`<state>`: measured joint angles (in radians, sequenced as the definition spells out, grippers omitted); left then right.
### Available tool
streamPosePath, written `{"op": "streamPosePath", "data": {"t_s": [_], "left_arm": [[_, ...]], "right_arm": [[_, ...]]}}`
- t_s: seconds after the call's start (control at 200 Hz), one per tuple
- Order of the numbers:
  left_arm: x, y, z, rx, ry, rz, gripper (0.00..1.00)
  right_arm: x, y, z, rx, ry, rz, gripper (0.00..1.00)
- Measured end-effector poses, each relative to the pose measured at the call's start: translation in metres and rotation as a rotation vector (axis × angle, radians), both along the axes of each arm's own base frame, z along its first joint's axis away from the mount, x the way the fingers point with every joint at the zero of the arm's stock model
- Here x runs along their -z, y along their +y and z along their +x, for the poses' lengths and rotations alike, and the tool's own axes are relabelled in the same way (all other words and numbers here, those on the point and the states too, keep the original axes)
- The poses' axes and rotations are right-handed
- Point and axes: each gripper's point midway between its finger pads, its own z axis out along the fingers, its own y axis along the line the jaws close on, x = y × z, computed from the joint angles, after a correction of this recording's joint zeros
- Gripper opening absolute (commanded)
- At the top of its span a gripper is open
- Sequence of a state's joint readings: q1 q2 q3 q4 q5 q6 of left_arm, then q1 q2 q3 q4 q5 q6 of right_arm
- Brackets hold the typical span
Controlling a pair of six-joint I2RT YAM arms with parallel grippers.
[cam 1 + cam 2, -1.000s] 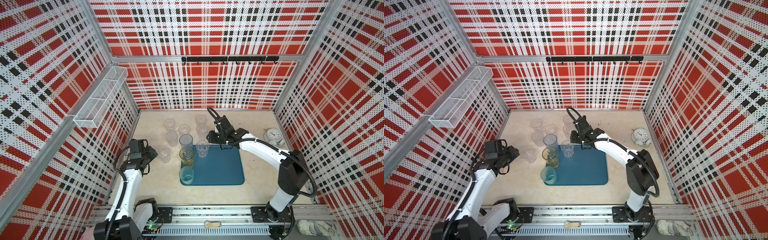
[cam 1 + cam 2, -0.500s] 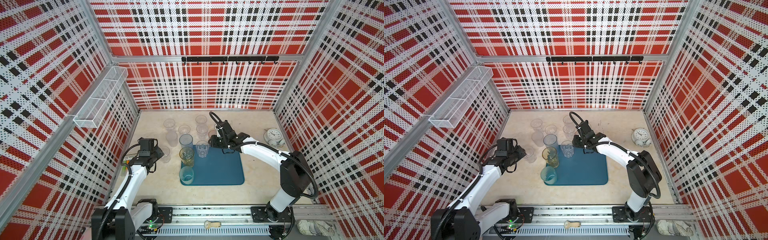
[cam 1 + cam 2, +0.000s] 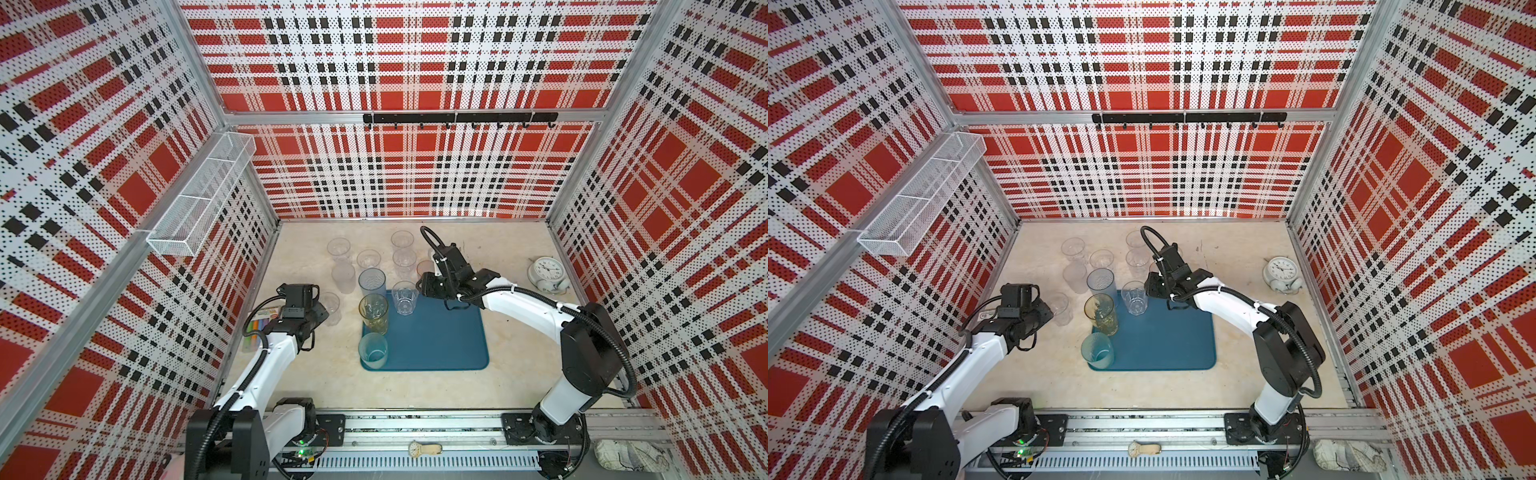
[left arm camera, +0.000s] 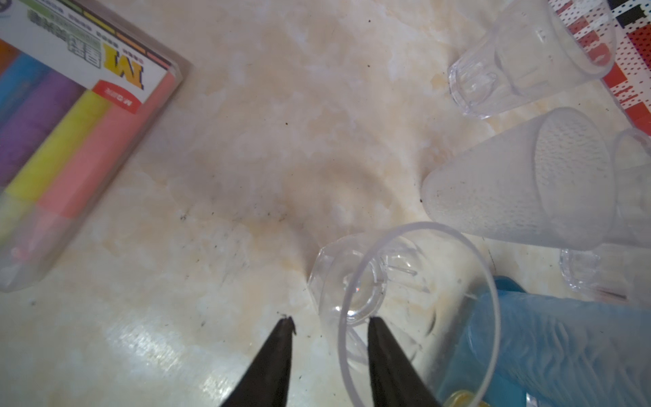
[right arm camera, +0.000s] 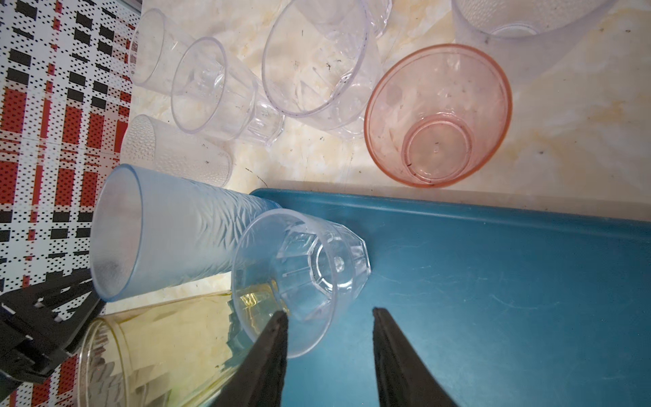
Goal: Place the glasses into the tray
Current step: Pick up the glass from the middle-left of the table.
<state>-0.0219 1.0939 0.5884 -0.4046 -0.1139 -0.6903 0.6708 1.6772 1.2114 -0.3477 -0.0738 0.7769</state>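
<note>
1. Left wrist view: left gripper (image 4: 331, 319) straddled the rim of a clear glass (image 4: 366, 282) on the worktop (image 4: 246, 141), just off the left edge of the tray (image 3: 440, 340). Jaws were apart, nothing pinched yet. Looked like the pickup step to me. Next it'd need to clamp, lift and dodge the amber glass (image 3: 374, 313).
2. One tray, four glasses on it: teal glass (image 3: 372, 351) at the near-left corner, amber glass on the left edge, grey-blue glass at the far-left corner, faceted glass (image 3: 404, 297) at the far edge. Right gripper (image 5: 329, 312) sat at that one, jaws spread, holding nothing.
3. Past the far edge I counted seven more, pink glass (image 5: 436, 116) included.
</note>
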Motion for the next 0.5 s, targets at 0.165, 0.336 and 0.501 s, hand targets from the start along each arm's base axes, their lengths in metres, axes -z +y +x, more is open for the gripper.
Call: {"op": "streamPosePath", "data": {"t_s": [0.165,0.336,0.501], "left_arm": [[-0.0004,-0.004,0.0051,0.008,-0.016,0.002,0.28],[0.0005,-0.0055,0.0074,0.011,-0.021,0.003,0.19],[-0.0021,-0.0069,0.0088,0.024,-0.025,0.003,0.1]], "right_arm": [[0.0051,-0.0014,-0.0021,0.003,0.009,-0.002,0.44],[0.0099,-0.0045,-0.0045,0.01,0.016,-0.008,0.44],[0.0062,-0.006,-0.0035,0.018,0.005,-0.007,0.44]]}}
